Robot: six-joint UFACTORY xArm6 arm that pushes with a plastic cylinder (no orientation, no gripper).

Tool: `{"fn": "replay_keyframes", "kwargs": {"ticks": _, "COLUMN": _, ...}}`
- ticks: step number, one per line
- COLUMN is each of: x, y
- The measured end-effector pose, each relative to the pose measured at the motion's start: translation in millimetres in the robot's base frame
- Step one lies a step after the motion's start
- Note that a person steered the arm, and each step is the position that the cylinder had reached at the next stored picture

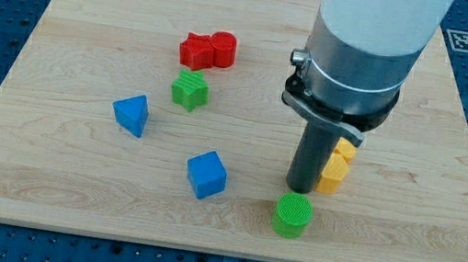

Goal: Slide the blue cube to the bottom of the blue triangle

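Note:
The blue cube (pixel 206 174) sits on the wooden board (pixel 58 188), below the middle. The blue triangle (pixel 130 114) lies up and to the view's left of it, about a block's width apart. My tip (pixel 301 190) is the lower end of the dark rod. It stands to the view's right of the blue cube, well apart from it. It is just above the green cylinder (pixel 292 215) and right beside the yellow block (pixel 337 165).
A green star-shaped block (pixel 190 91) lies above the blue cube. A red star-shaped block (pixel 196 52) and a red cylinder (pixel 223 48) touch each other near the view's top. The arm's large grey and white body (pixel 363 48) fills the upper right.

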State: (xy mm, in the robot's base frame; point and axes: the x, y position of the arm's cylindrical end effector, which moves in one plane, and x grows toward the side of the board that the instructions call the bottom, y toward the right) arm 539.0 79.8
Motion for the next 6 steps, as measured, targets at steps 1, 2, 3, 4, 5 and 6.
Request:
{"fn": "replay_keyframes", "kwargs": {"ticks": 1, "x": -2.0, "y": 13.7}}
{"fn": "replay_keyframes", "kwargs": {"ticks": 2, "x": 3.1, "y": 7.8}}
{"fn": "replay_keyframes", "kwargs": {"ticks": 3, "x": 17.1, "y": -19.4}}
{"fn": "replay_keyframes", "kwargs": {"ticks": 4, "x": 25.8, "y": -56.0}}
{"fn": "replay_keyframes", "kwargs": {"ticks": 5, "x": 27.1, "y": -91.4}}
{"fn": "replay_keyframes", "kwargs": {"ticks": 6, "x": 22.6, "y": -124.8}}
